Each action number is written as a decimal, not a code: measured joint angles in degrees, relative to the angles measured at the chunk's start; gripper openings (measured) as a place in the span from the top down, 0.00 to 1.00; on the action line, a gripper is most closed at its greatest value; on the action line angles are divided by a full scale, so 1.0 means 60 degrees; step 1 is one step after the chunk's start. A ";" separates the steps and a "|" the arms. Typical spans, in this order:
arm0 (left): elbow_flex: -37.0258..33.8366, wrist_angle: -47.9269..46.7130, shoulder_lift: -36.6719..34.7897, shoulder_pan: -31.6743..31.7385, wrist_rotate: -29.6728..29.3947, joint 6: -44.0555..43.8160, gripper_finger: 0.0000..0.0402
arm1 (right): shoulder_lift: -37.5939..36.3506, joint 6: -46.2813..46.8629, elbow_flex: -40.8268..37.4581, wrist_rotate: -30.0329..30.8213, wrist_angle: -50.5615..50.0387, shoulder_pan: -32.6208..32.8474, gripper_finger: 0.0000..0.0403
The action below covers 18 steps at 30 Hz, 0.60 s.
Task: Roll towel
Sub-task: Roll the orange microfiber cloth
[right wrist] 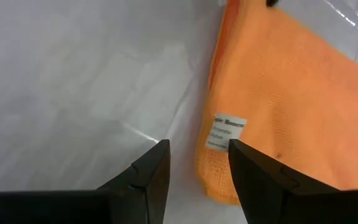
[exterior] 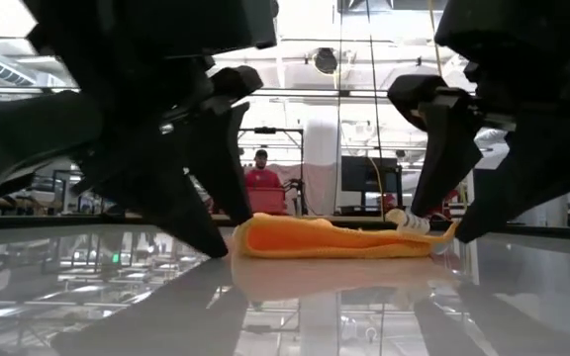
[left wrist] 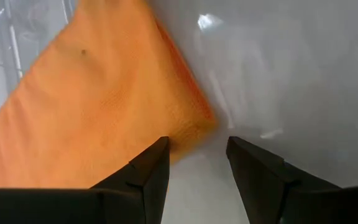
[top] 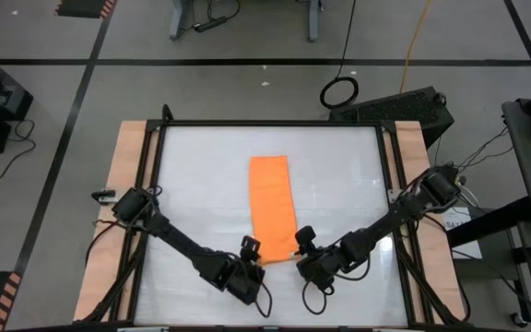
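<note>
Folded towel (top: 272,205) on worktop (top: 339,184).
Left end effector (top: 250,247) and right end effector (top: 303,238), both spread, lowered at its near corners.

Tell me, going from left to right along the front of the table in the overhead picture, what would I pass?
Left gripper, jaws open at the towel's near left corner → folded orange towel → right gripper, jaws open at its near right corner.

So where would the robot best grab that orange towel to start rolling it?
Probably the two near corners of the towel, from its short end: it lies as a long folded strip, and the left gripper and right gripper sit open at that end's corners.
</note>
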 joint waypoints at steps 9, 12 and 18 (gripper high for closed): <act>0.0000 0.0622 0.0014 -0.0141 -0.0301 -0.0078 0.57 | 0.0191 0.0034 0.0007 0.0485 0.0080 0.0075 0.62; 0.0000 0.0617 0.0079 -0.0126 -0.0304 0.0156 0.57 | 0.0192 0.0034 0.0007 0.0654 0.0115 0.0087 0.62; 0.0017 0.0675 0.0248 -0.0063 -0.0321 0.0457 0.57 | 0.0192 0.0034 0.0007 0.0672 0.0122 0.0090 0.62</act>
